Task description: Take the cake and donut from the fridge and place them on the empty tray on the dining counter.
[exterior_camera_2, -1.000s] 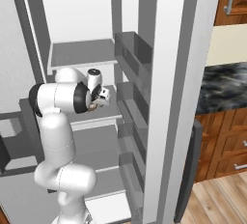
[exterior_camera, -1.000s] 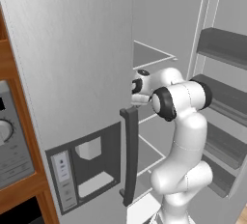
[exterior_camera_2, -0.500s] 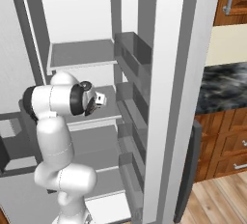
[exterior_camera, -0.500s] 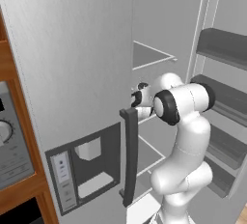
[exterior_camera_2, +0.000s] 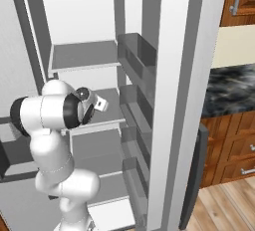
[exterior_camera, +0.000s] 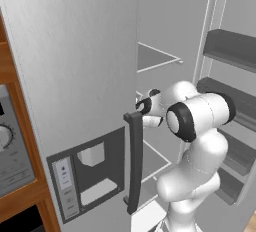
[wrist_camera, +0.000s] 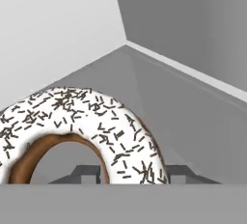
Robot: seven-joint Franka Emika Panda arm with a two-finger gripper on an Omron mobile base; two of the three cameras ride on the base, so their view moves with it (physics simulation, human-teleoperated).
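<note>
A: Status entry. Where is the arm?

B: Reaching into the open fridge, hand at the middle shelf of the right-hand compartment. In the left base view the wrist sits just behind the dark door handle.

A: Gripper?

B: The gripper has its fingers drawn in on the donut. In the hand view the frosted ring with dark sprinkles sits right over the two fingertips, one inside the hole and one outside the rim. I judge it clamped on the ring's near side.

A: Lifted yet?

B: Cannot tell. The donut looks low against the grey shelf floor, near the back corner.

A: Cake?

B: Not identified in these frames.

A: Progress?

B: Early, in my judgement. Door is open, donut gripped. Left: withdraw it, carry it to the tray, release, then return for the cake. Nothing delivered so far as visible.
</note>
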